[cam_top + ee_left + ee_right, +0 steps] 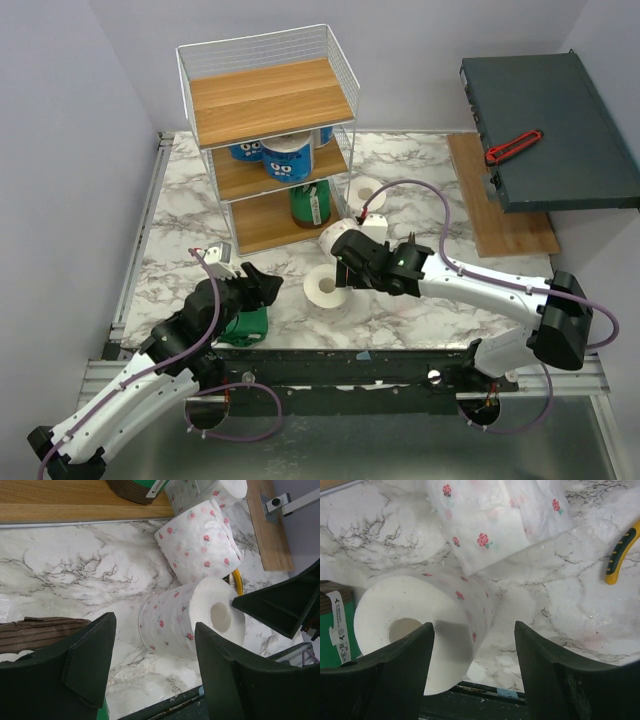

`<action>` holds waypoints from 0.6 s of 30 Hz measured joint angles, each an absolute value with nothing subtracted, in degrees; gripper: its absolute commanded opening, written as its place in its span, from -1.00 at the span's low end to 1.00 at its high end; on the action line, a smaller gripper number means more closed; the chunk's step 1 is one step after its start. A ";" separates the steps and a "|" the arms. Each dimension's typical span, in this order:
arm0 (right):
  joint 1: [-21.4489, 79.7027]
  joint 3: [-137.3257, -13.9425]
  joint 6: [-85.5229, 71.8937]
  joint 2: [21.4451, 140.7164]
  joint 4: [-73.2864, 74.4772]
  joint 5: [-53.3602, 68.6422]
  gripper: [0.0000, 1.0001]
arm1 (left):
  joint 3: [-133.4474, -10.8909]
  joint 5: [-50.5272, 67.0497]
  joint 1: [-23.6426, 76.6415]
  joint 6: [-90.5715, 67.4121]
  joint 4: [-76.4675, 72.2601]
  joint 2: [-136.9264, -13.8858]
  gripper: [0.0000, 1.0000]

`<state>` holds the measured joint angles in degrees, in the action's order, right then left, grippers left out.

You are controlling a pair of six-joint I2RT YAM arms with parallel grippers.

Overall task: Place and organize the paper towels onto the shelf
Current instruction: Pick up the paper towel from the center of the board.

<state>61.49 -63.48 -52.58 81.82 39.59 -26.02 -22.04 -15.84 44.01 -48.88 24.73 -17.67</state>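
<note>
Marble-patterned table (180, 215) carries the shelf (270, 100) at its far side, well ahead of both claws. The right claw (474, 626) hangs wide open and empty. A white speckled roll (415, 625) stands upright just ahead of the fingertips, nearer one finger, its hollow core showing; it is not yet between them. The left claw (155, 622) is spread just as wide and grips nothing. A green roll (245, 325) lies just beside one of its fingers, outside the gap.

The step in hand looks like the approach to that near white roll. The right claw would need to shift until its fingers straddle the roll's body, then close.

Counted, three white rolls sit on the table. A second white roll (495, 520) lies just beyond the first, and a third white roll (365, 192) stands farther ahead by the shelf. There are two green, the other green roll (310, 203) on the bottom board. Three blue rolls (287, 158) sit on the middle board, one only partly seen.
</note>
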 measured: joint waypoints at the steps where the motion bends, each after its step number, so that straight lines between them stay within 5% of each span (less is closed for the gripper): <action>1: 61.10 -63.48 -52.27 82.06 39.24 -25.85 0.37 | -22.04 -15.84 44.01 -48.88 24.58 -17.96 0.33; 8: 60.75 -63.35 -50.41 82.04 36.34 -24.32 0.53 | -22.02 -15.84 44.01 -48.88 23.92 -19.53 0.33; 18: 60.75 -64.23 -46.26 82.02 35.90 -20.80 0.41 | -22.02 -15.81 44.01 -48.88 23.14 -20.84 0.33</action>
